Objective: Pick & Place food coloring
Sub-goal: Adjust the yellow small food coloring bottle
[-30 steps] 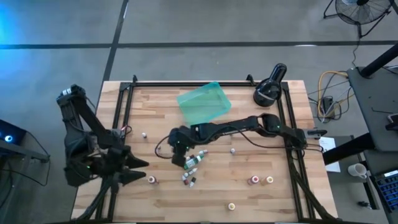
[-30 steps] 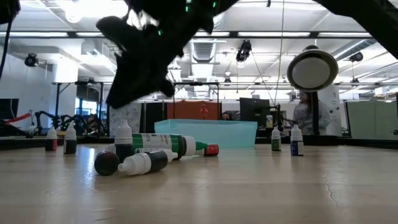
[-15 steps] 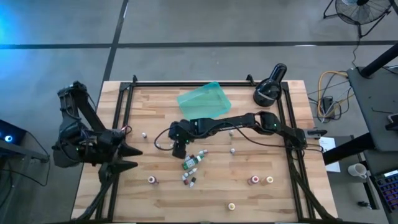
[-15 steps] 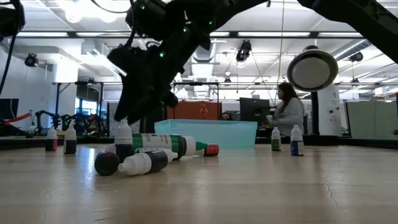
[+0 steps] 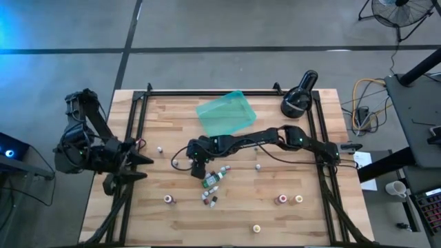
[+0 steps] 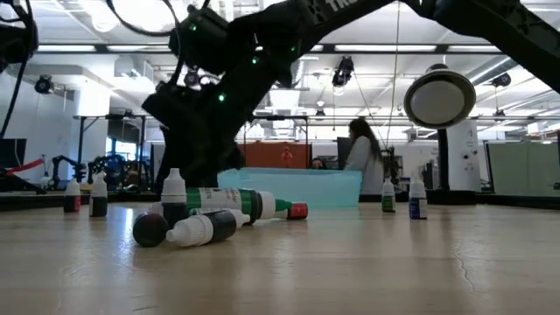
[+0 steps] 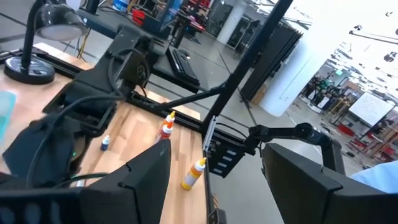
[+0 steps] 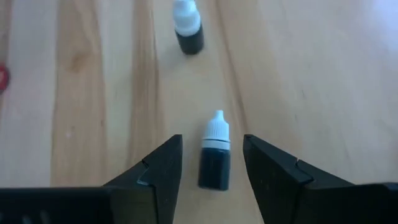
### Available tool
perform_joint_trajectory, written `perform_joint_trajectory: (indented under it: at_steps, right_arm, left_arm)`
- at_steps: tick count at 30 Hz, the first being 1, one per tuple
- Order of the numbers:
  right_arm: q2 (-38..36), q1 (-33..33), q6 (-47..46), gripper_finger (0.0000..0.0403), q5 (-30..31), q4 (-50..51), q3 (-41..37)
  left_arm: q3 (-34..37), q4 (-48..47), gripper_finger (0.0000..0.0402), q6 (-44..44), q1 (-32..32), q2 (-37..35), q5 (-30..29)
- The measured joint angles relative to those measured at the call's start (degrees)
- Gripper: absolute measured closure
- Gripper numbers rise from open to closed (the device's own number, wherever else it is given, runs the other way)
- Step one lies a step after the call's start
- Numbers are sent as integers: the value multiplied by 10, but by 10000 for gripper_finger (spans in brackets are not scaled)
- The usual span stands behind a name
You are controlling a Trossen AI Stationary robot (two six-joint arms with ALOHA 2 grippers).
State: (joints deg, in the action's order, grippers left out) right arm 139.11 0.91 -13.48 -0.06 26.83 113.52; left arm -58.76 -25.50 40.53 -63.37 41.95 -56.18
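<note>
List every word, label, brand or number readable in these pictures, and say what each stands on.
No text can be read for certain.
White lettering on the right arm's dark upper link: cut off by the picture's edge, unreadable.
Small dark white-capped food coloring bottle between the right gripper fingers: no legible label.
Lying green-labelled bottle: print too blurred.

The bench [image 5: 289, 220] is pale wood in long glued strips, smooth with a soft sheen, framed by black metal rails [image 5: 207, 93]. The tray [image 5: 225, 114] is translucent teal plastic. The bottles [image 8: 215, 160] are glossy dark plastic with matt white caps.
</note>
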Motion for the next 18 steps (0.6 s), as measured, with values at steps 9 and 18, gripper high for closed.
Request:
perform_joint_trajectory:
  at_steps: [9,18]
  right_arm:
    - [15,-7,-15,239,-1,11,13]
    - [22,-2,19,239,-3,17,9]
  left_arm:
    - [9,-13,177,-1,0,-15,0]
    - [27,-21,177,29,0,-18,0]
